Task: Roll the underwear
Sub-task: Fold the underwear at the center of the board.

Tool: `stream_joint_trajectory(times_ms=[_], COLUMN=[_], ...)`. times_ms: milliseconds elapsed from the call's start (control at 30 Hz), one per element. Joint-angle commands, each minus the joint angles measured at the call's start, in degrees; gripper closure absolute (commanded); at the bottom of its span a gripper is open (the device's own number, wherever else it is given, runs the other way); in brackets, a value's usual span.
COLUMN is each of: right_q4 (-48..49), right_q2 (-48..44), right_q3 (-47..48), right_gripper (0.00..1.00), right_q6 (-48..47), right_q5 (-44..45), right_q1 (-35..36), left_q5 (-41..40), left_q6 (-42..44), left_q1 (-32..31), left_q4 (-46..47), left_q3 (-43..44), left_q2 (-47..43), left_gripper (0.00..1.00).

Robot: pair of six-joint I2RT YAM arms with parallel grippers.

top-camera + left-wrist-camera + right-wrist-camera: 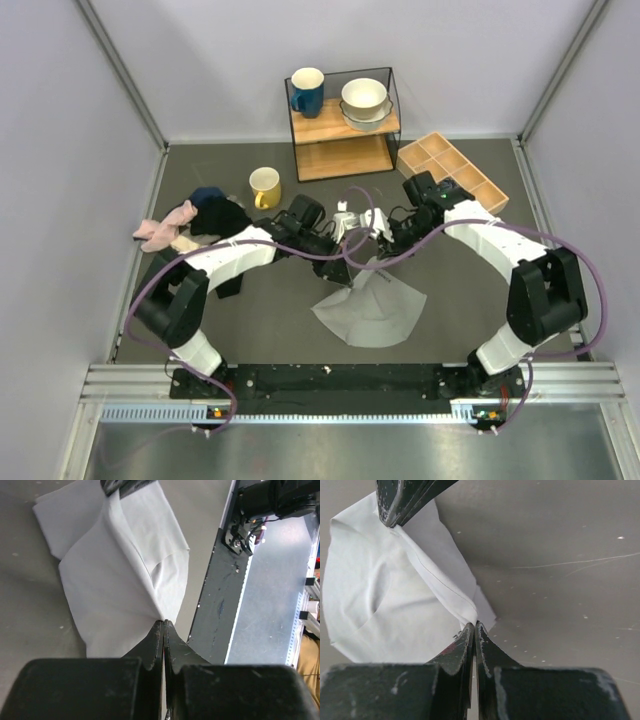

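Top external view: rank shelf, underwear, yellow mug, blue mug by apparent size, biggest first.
1. shelf
2. underwear
3. yellow mug and blue mug: they look about alike. The blue one stands up on the shelf, nearer the camera, so I won't rank them.

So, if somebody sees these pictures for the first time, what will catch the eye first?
The grey underwear in the middle, its edge pinched and lifted by the left tool and the right tool, both shut. Next, the yellow mug left of centre, and the shelf at the back with a blue mug and bowls.
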Motion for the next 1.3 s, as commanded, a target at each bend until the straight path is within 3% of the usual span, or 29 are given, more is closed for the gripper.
stream_joint_trajectory(times_ms=[0, 700, 1267], right_q4=[-0.99, -5.91, -6.27], right_q2=[-4.61, -13.85, -13.24], right_q3=[-3.68, -14.31, -21.17], right_gripper=[1.00, 1.00, 0.98], right_q6=[-3.23, -11.93, -17.56], right_q5=[-0.42, 1.70, 3.80], right_q1=[-0.32, -5.33, -8.85], left_q5=[0.42, -3.35, -5.64], left_q6=[-4.48, -22.76, -28.84], left_q1=[-3.41, -15.10, -17.56], left_q4=[5.17, 26.61, 28.30], left_q3=[-0.54, -3.53, -0.11], left_q2=[-3.20, 2.86, 13.05], left_gripper=[1.00, 1.00, 1.00])
